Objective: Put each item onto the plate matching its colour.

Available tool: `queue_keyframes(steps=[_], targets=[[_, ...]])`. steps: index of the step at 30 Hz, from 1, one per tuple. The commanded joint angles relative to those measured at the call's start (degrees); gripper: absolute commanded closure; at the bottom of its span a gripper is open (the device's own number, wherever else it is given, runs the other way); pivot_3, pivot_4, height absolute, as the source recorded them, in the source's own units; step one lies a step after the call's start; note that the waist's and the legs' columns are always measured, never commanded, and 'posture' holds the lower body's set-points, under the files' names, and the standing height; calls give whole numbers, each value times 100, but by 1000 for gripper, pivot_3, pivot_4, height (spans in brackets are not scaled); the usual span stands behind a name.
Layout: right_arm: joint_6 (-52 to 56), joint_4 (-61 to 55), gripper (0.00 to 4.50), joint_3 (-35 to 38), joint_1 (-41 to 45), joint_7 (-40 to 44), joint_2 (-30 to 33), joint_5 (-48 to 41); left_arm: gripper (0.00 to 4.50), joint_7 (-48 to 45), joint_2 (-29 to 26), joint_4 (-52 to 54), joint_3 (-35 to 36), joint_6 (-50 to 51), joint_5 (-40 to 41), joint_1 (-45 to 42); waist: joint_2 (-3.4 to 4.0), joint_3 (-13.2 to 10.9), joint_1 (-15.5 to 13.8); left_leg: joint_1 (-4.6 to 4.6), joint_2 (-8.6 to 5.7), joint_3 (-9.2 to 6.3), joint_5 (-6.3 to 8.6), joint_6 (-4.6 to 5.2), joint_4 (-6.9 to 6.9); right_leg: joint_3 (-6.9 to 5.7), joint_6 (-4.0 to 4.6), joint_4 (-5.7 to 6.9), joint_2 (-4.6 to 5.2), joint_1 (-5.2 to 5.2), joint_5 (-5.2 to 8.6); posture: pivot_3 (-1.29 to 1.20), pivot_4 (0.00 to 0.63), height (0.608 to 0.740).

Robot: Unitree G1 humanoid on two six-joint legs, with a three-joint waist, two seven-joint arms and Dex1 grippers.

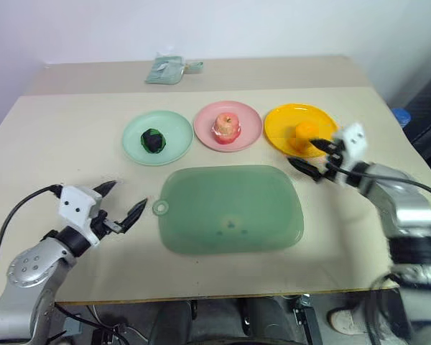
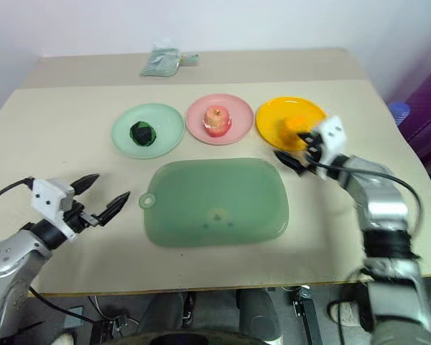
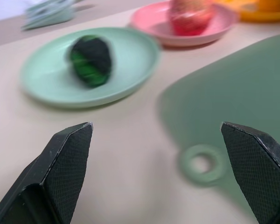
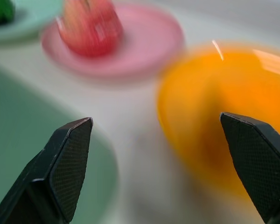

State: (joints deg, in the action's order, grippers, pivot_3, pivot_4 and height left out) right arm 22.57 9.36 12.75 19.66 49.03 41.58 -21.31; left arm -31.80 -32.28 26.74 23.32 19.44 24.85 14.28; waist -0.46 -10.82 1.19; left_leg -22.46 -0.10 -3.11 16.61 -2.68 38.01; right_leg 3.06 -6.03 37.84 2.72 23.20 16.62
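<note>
Right gripper [image 1: 316,158], jaws wide and empty, hovers at centre right, just below the yellow plate [image 1: 287,118] holding the orange lump [image 1: 304,133]. Left gripper [image 1: 122,201], also wide and empty, sits lower left, well below the green plate [image 1: 174,129] with the ball [image 1: 153,140]. An apple [image 1: 227,127] rests on the pink plate [image 1: 250,126] between them.

Translucent green board [image 1: 230,208] with ring tab [image 1: 160,208] mid-table [image 1: 57,136]; pale green packet [image 1: 169,70] at far edge.
</note>
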Motion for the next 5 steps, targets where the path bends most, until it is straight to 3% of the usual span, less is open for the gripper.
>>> queue_keyframes(steps=[1, 5], targets=[[-101, -219, 57, 572, -495, 347, 347, -255, 0, 78, -40, -176, 500, 7, 77, 128, 0, 1, 14, 5, 1, 2, 0, 0, 0, 3, 0, 1, -2, -4, 0, 0, 150, 740], [-273, 154, 57, 657, -717, 419, 472, -130, 0, 144, -36, -185, 642, 45, 72, 195, -1, 1, 20, 15, 2, 4, 0, 0, 4, 4, 1, 1, -4, -15, 0, 0, 150, 740]])
